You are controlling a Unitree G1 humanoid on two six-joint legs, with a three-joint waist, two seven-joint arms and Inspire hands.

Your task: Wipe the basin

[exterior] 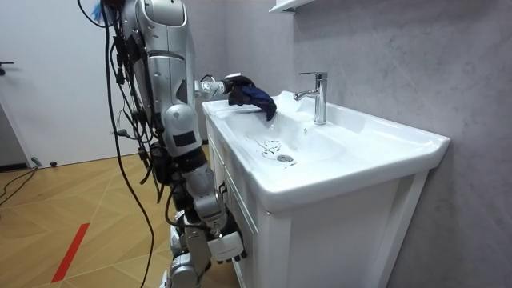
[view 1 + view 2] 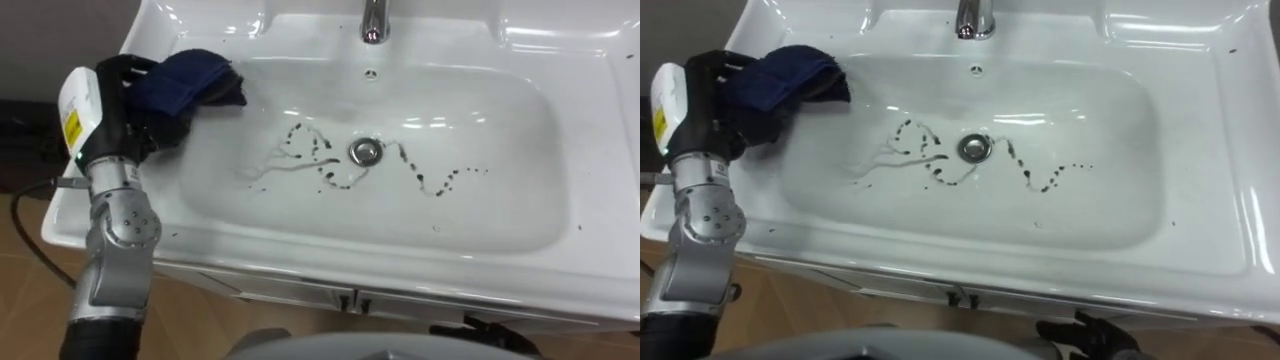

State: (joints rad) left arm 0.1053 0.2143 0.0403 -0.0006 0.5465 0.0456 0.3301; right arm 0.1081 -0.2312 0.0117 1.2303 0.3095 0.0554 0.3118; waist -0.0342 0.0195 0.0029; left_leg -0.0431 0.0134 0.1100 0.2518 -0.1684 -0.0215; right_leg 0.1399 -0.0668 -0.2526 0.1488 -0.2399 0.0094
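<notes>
A: Left hand (image 2: 118, 90)?
B: Clenched round a dark blue cloth (image 2: 190, 80), at the basin's (image 2: 480, 200) left rim. The cloth bunches over the hand and hangs in over the bowl's left slope.
A: Bowl?
B: White. Dark squiggly marks (image 2: 440, 182) on both sides of the drain (image 2: 365, 152), well apart from the cloth. Tap (image 2: 374, 20) at the back rim, centre.
A: Right hand (image 2: 1090, 335)?
B: Low, below the basin's front edge. State cannot be told.
A: Stance?
B: The robot stands upright at the basin's front.

Chrome tap (image 2: 374, 20), white cabinet (image 1: 340, 240) below, wooden floor (image 1: 80, 200), grey wall (image 1: 400, 56)
</notes>
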